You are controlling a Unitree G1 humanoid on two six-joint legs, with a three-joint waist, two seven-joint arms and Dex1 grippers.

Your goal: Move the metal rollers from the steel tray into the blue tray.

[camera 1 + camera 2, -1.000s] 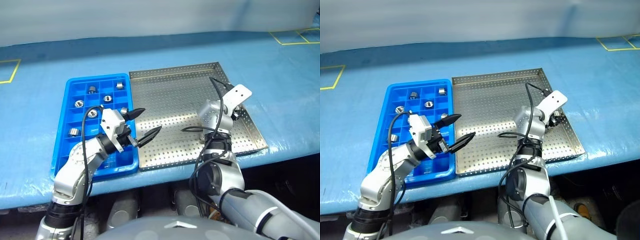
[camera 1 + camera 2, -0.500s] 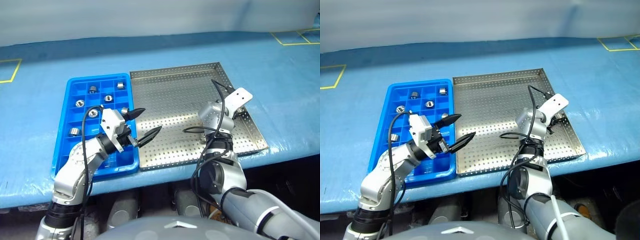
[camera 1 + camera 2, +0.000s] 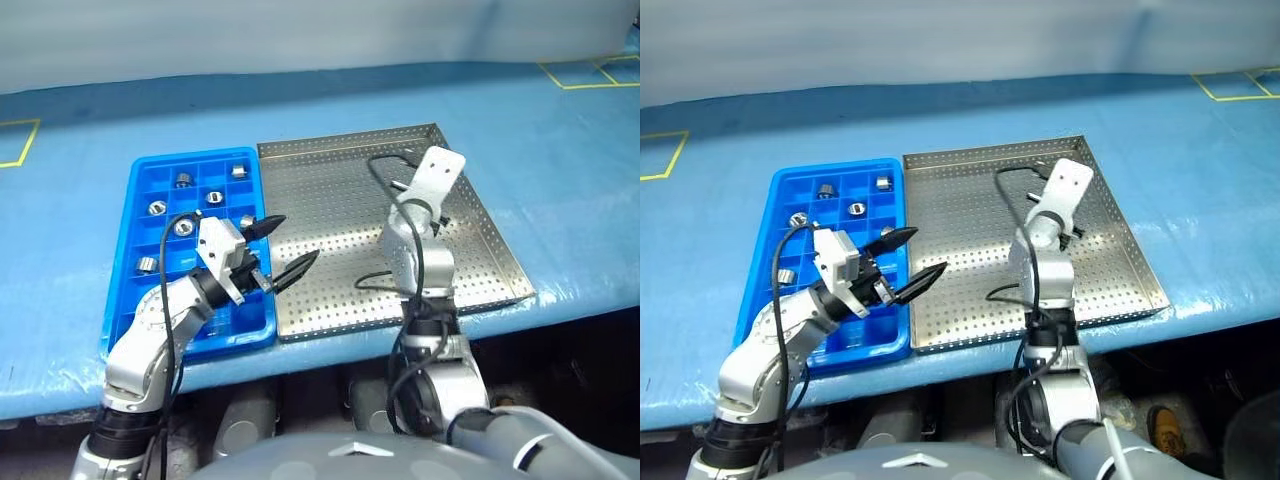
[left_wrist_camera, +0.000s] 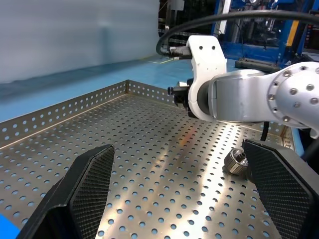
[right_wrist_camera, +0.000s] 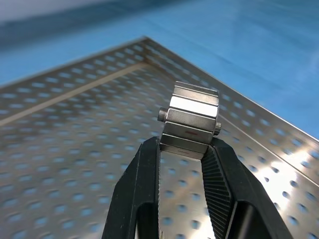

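Above the steel tray (image 5: 65, 129), right gripper (image 5: 182, 149) clamping a metal roller (image 5: 192, 119) (left gripper (image 3: 285, 248) spread wide)

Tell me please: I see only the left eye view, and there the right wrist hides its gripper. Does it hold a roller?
Observer: Yes. In the right wrist view the right gripper pinches one metal roller between its fingertips, above the steel tray.
Operator: Is any roller left on that tray?
Observer: One. The left wrist view shows a second roller lying on the perforated floor, beside the right arm.
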